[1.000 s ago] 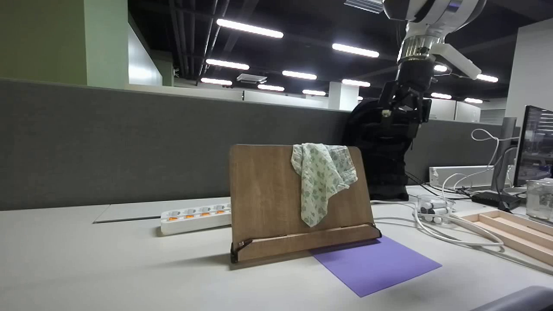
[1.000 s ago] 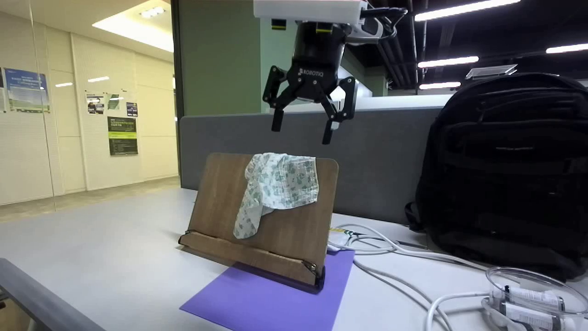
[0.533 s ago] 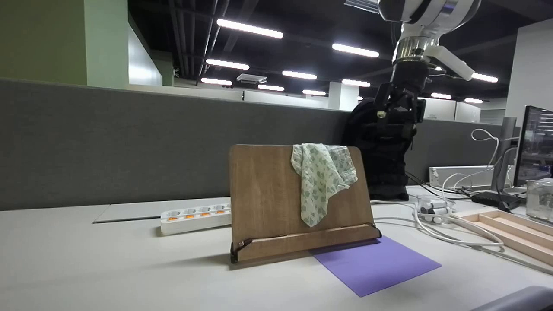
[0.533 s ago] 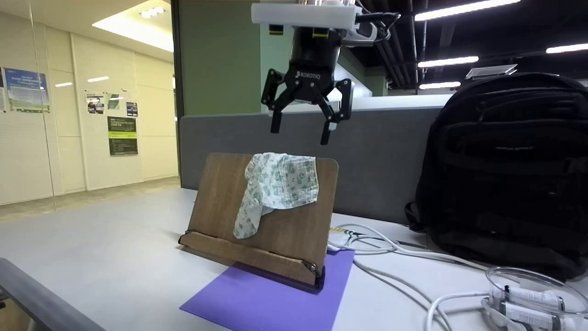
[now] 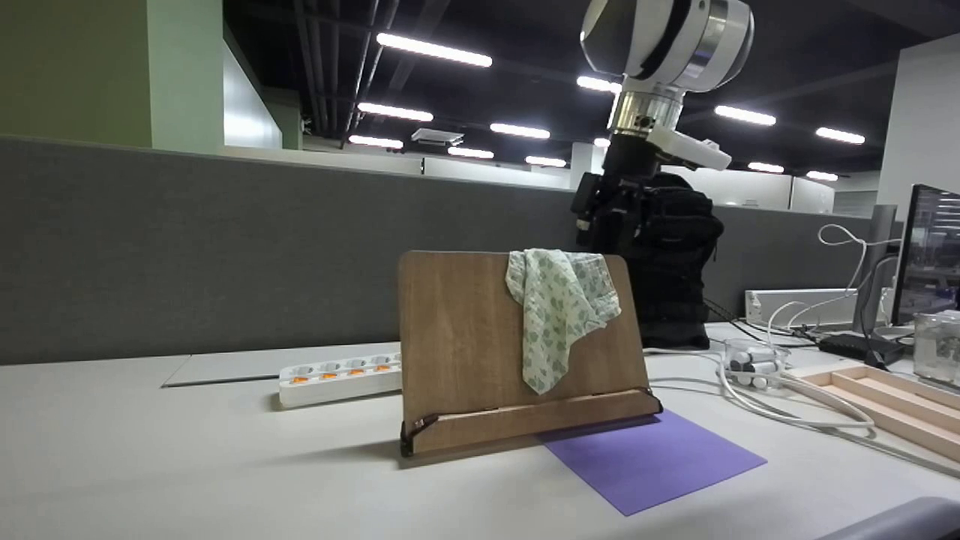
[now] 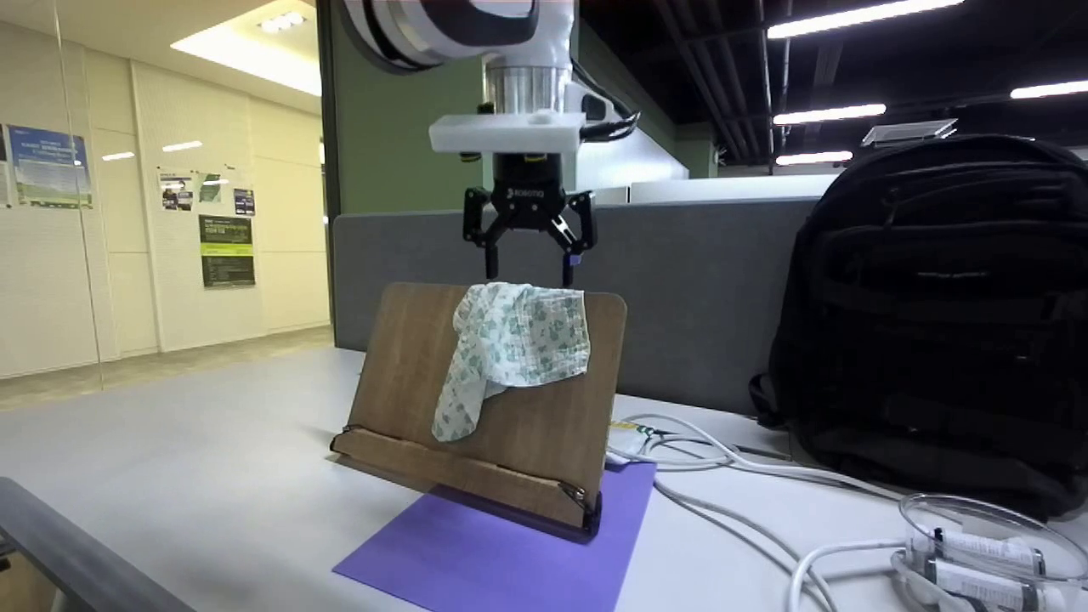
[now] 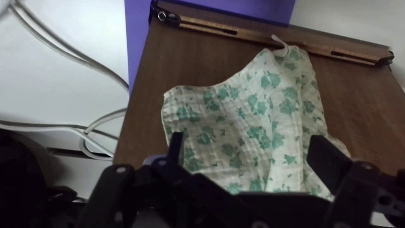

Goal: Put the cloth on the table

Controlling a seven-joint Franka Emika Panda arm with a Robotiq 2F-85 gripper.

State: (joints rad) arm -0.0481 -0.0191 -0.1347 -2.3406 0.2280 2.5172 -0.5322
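Observation:
A white cloth with green leaf print hangs over the top edge of a brown wooden stand in both exterior views, the cloth (image 5: pixel 559 315) (image 6: pixel 527 340) draped down the stand's front (image 5: pixel 465 337) (image 6: pixel 408 357). The stand rests on the white table (image 5: pixel 225 450) (image 6: pixel 212 442). My gripper (image 6: pixel 529 270) is open and empty, fingers pointing down near the stand's top edge, just above or behind the cloth. In the wrist view the cloth (image 7: pixel 253 120) lies between and beyond the spread fingertips of the gripper (image 7: pixel 246 137). I cannot tell whether they touch it.
A purple sheet (image 5: pixel 652 457) lies partly under the stand. A white power strip (image 5: pixel 337 379) is behind it. White cables (image 6: pixel 722 459), a black backpack (image 6: pixel 943 323), a clear cup (image 6: pixel 986 552) and a wooden tray (image 5: pixel 892 405) stand to one side. A grey partition (image 5: pixel 225 247) runs behind.
My gripper has moved left in both exterior views and a little lower, coming over the stand's top edge by the cloth. It stays open. The cloth and stand have not moved.

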